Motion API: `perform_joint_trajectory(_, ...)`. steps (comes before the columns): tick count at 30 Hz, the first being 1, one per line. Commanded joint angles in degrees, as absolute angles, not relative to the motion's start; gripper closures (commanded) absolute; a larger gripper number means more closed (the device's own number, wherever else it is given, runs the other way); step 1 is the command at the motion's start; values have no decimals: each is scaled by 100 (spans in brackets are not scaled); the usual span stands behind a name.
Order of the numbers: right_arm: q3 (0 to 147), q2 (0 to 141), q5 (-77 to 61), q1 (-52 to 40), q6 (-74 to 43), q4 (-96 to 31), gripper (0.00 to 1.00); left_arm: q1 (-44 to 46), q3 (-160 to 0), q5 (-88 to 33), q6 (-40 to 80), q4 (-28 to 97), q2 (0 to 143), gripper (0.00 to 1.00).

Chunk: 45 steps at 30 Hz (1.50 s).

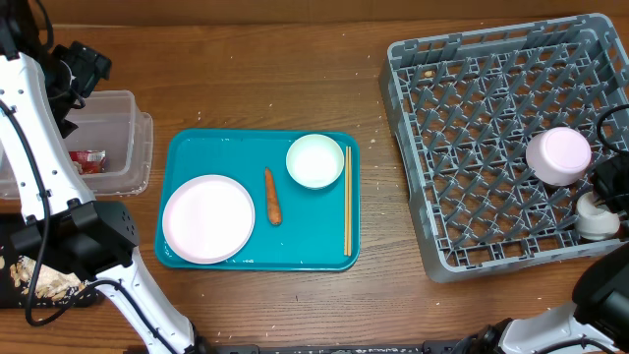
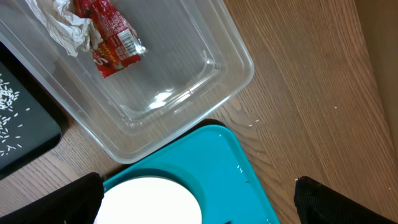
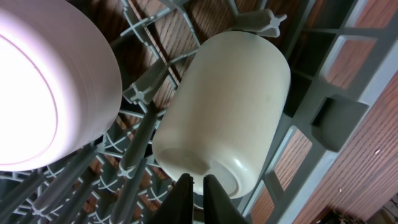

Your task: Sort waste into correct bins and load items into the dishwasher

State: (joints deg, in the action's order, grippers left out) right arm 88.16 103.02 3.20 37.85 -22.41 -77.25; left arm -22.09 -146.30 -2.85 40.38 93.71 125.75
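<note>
My left gripper (image 2: 202, 208) is open and empty, high over the edge of the clear tub, by the far left corner of the teal tray (image 2: 230, 162); from overhead it shows at the far left (image 1: 84, 67). The clear tub (image 2: 186, 99) holds a red wrapper (image 2: 112, 37) and a crumpled tissue (image 2: 65, 25). The black tray (image 1: 10, 280) holds food scraps (image 1: 44, 280). On the teal tray (image 1: 197, 147) lie the plate (image 1: 208, 218), a bowl (image 1: 314, 160), the carrot stick (image 1: 272, 195) and the chopsticks (image 1: 347, 202). My right gripper (image 3: 193, 186) pinches the cup (image 3: 230, 106) in the rack (image 1: 472, 147).
A second white bowl (image 1: 558, 155) lies in the rack next to the cup (image 1: 593, 214); it fills the left of the right wrist view (image 3: 50, 87). Rice grains are scattered on the black tray (image 2: 25, 130). The left arm's base stands at the front left.
</note>
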Motion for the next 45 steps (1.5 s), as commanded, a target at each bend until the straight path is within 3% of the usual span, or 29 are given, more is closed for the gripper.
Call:
perform_joint_trajectory(1,8781,10311,462,3811,-2255,-7710,91,-2171,-14671,-298,4117,9382,12602,0)
perform_joint_trajectory(6,8781,10311,773,3896,-2425,-7754,96,-2171,-14671,-298,4117,9382,12602,0)
perform_joint_trajectory(27,9542,10219,751,4453,-2860,-8071,96,-2171,-14671,-298,4117,9382,12602,0)
perform_joint_trajectory(31,9629,9819,113,4355,-2762,-8291,96,-2171,-14671,-298,4117,9382,12602,0)
perform_joint_trajectory(35,9629,9179,-1474,3850,-1623,-8442,96,-2171,-14671,-298,4117,9382,12602,0)
perform_joint_trajectory(41,9476,9006,-1470,2032,-1627,-8573,91,-2171,-14671,-298,4117,9382,12602,0)
perform_joint_trajectory(44,9227,9017,-1470,773,-1916,-8084,79,-2171,-14671,-298,4117,9382,12602,0)
perform_joint_trajectory(45,9161,9017,-1470,443,-2010,-7883,71,-2171,-14671,-298,4117,9382,12602,0)
